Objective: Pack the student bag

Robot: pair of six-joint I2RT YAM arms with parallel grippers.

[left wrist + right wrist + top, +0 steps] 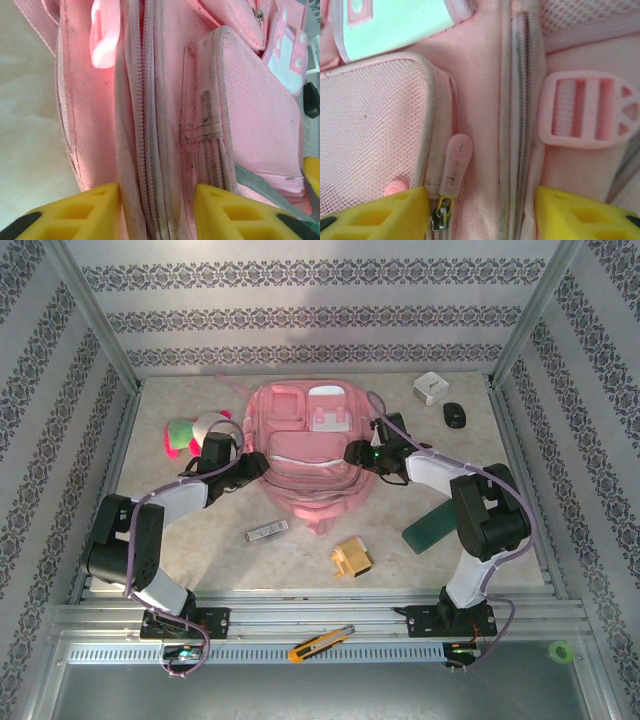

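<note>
The student bag (305, 450), a large pink backpack with zipped pockets, lies flat in the middle of the table. My left gripper (250, 465) is at the bag's left side. In the left wrist view its yellow fingers (102, 210) stand on both sides of a bunched ridge of zip seam (150, 150), and the left gripper (157, 212) is opening over the bag's fabric. My right gripper (355, 453) is at the bag's right side. It (480, 212) stands open over flat fabric, a pink zip pull (454, 162) beside its left finger and a pink strap buckle (585, 115) further right.
A pink, green and white plush toy (185, 433) lies left of the bag. A white box (430, 387) and black mouse (455, 415) sit back right. A green slab (432, 528), yellow block (352, 558) and small grey item (267, 532) lie in front. A utility knife (320, 642) rests on the rail.
</note>
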